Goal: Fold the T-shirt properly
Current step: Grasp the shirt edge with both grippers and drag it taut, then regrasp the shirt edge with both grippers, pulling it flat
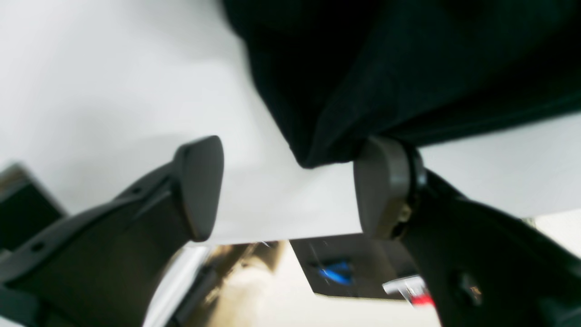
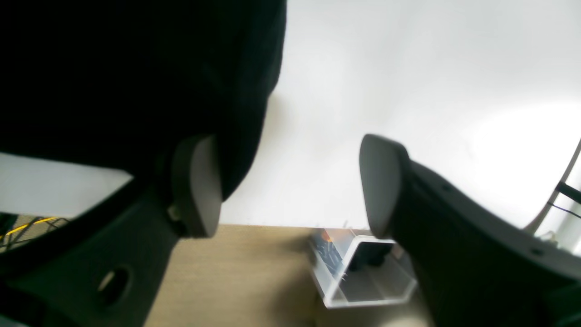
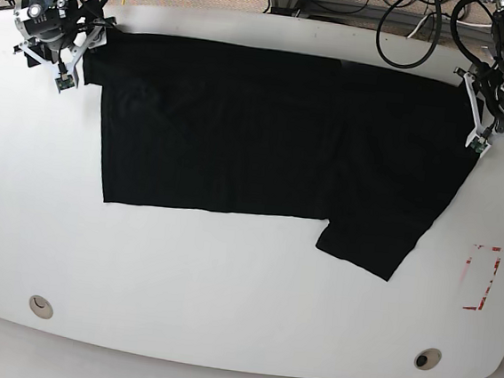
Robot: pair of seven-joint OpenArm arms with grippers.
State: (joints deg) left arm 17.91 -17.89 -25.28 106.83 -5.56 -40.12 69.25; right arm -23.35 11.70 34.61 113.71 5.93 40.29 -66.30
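The right gripper (image 3: 65, 66) is standing released at the shirt's (image 3: 266, 137) far left corner, cloth brushing one pad. The shirt is lying flat, its long axis running left-right along the table's (image 3: 223, 302) far edge, one sleeve angling nearward at right. The left gripper (image 3: 481, 131) is gaping open at the right corner. Bare table is spreading nearward.

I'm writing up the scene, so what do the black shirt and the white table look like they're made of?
The T-shirt looks like soft matte knit cloth, probably cotton: it lies limp with faint creases and no shine. The table looks like a hard, smooth white board, maybe laminate or painted wood: it is flat with a slight sheen and rounded edges.
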